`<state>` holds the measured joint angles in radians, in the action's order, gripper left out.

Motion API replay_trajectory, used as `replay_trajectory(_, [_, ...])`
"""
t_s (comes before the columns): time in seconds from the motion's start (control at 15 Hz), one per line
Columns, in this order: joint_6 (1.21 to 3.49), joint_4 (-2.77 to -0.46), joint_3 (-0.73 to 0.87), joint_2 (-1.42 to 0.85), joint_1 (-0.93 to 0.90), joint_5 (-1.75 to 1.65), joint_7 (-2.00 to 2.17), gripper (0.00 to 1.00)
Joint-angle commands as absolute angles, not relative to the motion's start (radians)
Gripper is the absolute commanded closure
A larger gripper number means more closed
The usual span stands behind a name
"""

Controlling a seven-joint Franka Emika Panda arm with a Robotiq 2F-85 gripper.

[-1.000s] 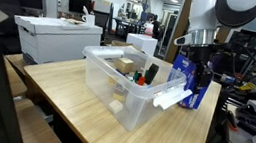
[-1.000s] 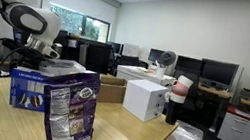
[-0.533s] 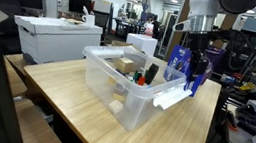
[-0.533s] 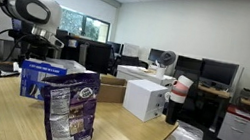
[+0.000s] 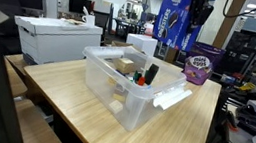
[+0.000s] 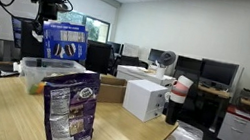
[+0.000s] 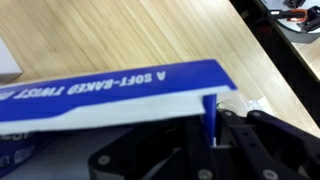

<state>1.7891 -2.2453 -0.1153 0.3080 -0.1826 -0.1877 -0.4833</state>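
My gripper (image 5: 192, 4) is shut on the top of a blue snack box (image 5: 172, 20) and holds it high above the table beside the clear plastic bin (image 5: 131, 82). The same box (image 6: 65, 42) hangs from the gripper (image 6: 51, 10) above the table in both exterior views. In the wrist view the blue box (image 7: 110, 92) with white lettering is pinched in the gripper (image 7: 205, 125). A purple snack bag (image 5: 202, 65) stands on the wooden table (image 5: 180, 129) beside the bin; it fills the foreground in an exterior view (image 6: 70, 110).
The bin holds several small items (image 5: 138, 73). A white box (image 5: 57, 37) sits at the table's far side, and a white box (image 6: 147, 98) and a cardboard box (image 6: 112, 89) show in an exterior view. Cables and equipment (image 5: 251, 94) crowd beside the table.
My gripper has risen with the blue box, from table level beside the bin to high above the table. The purple bag it hid now stands uncovered.
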Motion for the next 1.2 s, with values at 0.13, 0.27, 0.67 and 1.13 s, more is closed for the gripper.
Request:
replay_trajectory(0.13, [1.706,-2.041,-0.160,0.209,-0.222,-0.271,-0.543,0.95])
replay_trajectory(0.27, [1.715,-2.014,-0.166,0.182,-0.231,-0.264,-0.563,0.95])
replay_trajectory(0.67, [1.729,-1.968,-0.184,0.098,-0.248,-0.216,-0.629,0.95])
replay_trajectory(1.13, [1.741,-1.914,-0.236,-0.010,-0.263,-0.084,-0.685,0.95])
